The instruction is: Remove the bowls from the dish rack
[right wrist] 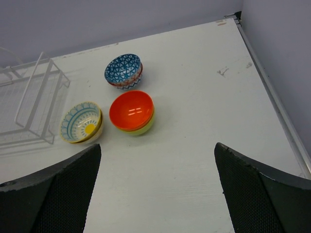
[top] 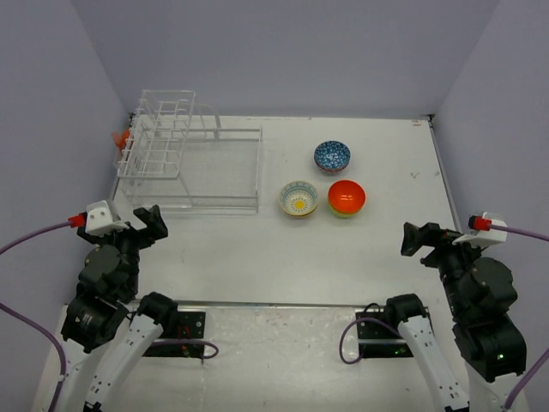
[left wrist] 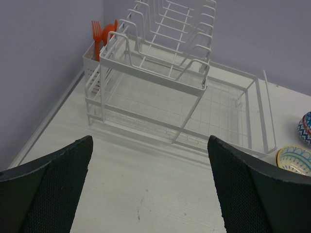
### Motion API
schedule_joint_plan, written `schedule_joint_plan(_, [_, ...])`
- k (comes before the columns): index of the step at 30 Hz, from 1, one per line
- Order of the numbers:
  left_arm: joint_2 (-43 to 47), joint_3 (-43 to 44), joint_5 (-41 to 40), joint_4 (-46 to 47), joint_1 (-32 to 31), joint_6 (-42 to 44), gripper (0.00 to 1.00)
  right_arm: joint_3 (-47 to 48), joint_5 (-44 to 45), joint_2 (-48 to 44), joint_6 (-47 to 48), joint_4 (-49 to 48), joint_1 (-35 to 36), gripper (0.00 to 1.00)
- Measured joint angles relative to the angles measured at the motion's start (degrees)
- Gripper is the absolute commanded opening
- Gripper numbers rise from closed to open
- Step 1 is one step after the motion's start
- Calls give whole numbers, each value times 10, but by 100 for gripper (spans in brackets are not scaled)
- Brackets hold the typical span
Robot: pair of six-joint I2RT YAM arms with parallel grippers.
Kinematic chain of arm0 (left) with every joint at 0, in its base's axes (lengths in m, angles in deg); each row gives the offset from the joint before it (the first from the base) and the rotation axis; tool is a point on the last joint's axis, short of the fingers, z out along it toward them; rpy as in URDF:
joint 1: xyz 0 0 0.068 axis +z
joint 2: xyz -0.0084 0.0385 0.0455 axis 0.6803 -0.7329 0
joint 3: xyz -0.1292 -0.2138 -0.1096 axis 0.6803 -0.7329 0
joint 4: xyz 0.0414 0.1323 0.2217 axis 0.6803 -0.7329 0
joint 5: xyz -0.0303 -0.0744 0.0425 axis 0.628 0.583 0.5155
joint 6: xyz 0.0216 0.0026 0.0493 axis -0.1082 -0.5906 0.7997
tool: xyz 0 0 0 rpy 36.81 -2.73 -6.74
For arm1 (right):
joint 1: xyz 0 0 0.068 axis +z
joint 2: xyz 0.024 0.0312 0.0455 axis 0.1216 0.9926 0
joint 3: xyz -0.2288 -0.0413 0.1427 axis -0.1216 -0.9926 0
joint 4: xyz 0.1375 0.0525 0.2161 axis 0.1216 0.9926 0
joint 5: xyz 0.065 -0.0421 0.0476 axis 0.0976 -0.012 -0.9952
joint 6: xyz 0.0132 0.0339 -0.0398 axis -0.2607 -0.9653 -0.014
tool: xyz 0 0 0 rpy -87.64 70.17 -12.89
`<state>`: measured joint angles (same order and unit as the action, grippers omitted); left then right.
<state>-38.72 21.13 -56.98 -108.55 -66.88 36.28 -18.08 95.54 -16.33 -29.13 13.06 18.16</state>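
Left wrist: orange fork [left wrist: 96, 35] stands in dish rack [left wrist: 160, 76] corner, perhaps with spoon [left wrist: 110, 30].

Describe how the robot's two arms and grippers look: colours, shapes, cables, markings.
Both arms are black, with rounded joint housings and white lower links. The left gripper and right gripper each have two black wedge-shaped fingers with mesh-textured pads. A white, red-tipped block sits on each wrist, trailing a purple cable.

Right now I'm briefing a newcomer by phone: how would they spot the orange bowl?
Find the wire dish rack at the far left of the table; three bowls sit right of it. The orange bowl is the rightmost, plain inside, unlike the patterned blue bowl and yellow-centred bowl.
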Motion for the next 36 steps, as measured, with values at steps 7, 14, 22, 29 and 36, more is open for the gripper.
schedule_joint_plan(7, [21,-9,10,0,0,-7,100,-20,-10,-15,2,-11,0,99])
schedule_joint_plan(14, [38,-38,39,17,0,-21,100,-29,-28,-14,0,-17,0,99])
schedule_joint_plan(22, [19,-50,45,18,0,-23,100,-40,-30,-8,-5,-38,0,99])
schedule_joint_plan(29, [12,-63,42,20,0,-22,100,-64,-32,6,-7,-43,0,99])
schedule_joint_plan(36, [12,-69,46,29,0,-21,100,-66,-32,6,-10,-47,0,99])
